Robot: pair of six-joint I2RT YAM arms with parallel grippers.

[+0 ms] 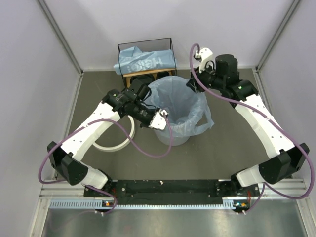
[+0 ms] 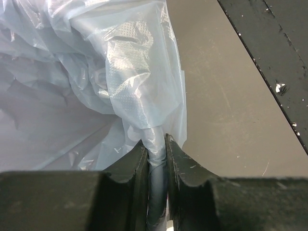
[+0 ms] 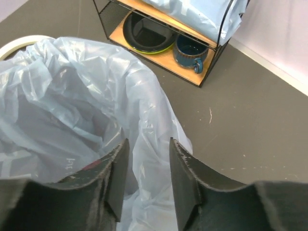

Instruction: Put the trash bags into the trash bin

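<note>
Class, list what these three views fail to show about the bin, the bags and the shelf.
- Floor of the trash bin: top view, covered by the trash bag.
- Part of the white ring: top view, under the left arm.
- Lettering on the shelf bag: top view, too small to read.

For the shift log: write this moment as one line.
left gripper: shut on bag edge at bin rim | right gripper: open above bag | ring: off, on table | second bag: on shelf
</note>
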